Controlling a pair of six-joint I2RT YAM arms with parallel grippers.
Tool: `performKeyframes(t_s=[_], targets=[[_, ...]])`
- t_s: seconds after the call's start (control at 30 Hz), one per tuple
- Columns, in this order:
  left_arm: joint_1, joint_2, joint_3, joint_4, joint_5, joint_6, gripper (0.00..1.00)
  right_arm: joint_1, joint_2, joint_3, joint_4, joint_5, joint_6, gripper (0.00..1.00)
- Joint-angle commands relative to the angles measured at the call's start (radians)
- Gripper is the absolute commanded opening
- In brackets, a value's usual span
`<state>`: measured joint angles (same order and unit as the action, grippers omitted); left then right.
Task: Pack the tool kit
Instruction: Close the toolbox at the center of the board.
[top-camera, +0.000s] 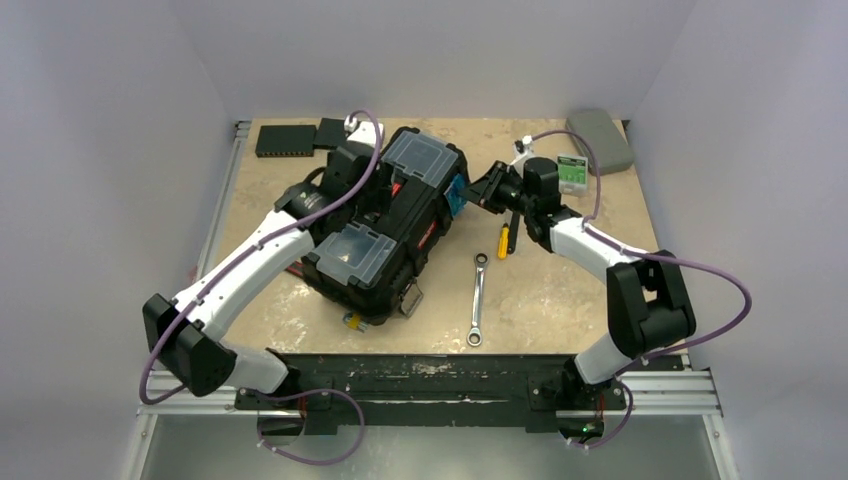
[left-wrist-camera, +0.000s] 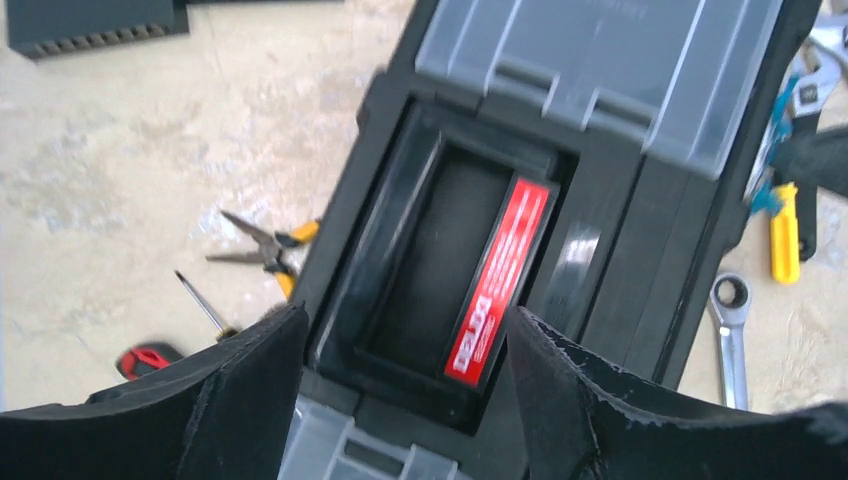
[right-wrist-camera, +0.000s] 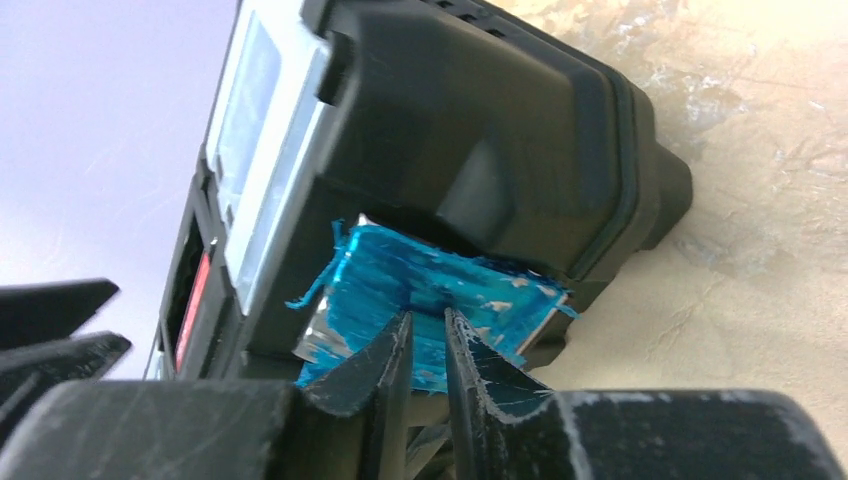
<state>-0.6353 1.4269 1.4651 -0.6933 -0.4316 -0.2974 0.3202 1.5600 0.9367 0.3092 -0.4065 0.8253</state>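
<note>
Left claw (left-wrist-camera: 405, 322) gapes above toolbox handle (left-wrist-camera: 500, 280); right claw (right-wrist-camera: 425, 320), nearly closed, meets blue latch (right-wrist-camera: 440, 280).

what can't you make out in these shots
- What is inside the toolbox: the shut lid hides it in every view.
- Text on the red label: blurred, left wrist view.
- Whether the right gripper pinches the blue-taped latch: right wrist view, its own fingers cover the contact.
- The pliers: top view, the left arm covers them.
</note>
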Motion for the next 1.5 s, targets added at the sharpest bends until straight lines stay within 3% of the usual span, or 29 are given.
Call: performKeyframes(t_s=[0.0, 0.1, 0.17, 0.23, 0.4, 0.47, 0.57, 1.07, 1.47], targets=[[0.0, -0.146, -0.197, 0.207, -0.021, -0.09, 0.71, 0.016, 0.028, 0.036, -0.017, 0.038, 0.009, 0.27], [0.0, -0.213, -0.271, 0.248, -0.075, -0.095, 0.72, 0.028, 0.018, 0.037, -0.051, 0.066, 0.008, 0.49], [0.0, -0.251, -0.303, 0.267, -0.093, -0.092, 0.72, 0.036, 0.01, 0.031, -0.059, 0.081, 0.01, 0.58], [0.0, -0.283, -0.329, 0.289, -0.103, -0.094, 0.73, 0.043, 0.001, 0.021, -0.05, 0.088, 0.016, 0.64], [0.0, -0.302, -0.333, 0.303, -0.085, -0.096, 0.74, 0.049, 0.005, -0.002, 0.01, 0.061, 0.055, 0.67], [0.0, -0.304, -0.329, 0.304, -0.073, -0.102, 0.74, 0.049, 0.004, -0.026, 0.059, 0.048, 0.088, 0.83], [0.004, -0.308, -0.324, 0.303, -0.045, -0.111, 0.74, 0.051, -0.001, -0.048, 0.112, 0.041, 0.123, 0.97], [0.032, -0.333, -0.307, 0.296, -0.003, -0.126, 0.76, 0.052, -0.022, -0.106, 0.269, 0.02, 0.203, 0.97], [0.076, -0.297, -0.271, 0.292, 0.048, -0.129, 0.76, 0.052, -0.036, -0.108, 0.162, 0.103, 0.194, 0.93]])
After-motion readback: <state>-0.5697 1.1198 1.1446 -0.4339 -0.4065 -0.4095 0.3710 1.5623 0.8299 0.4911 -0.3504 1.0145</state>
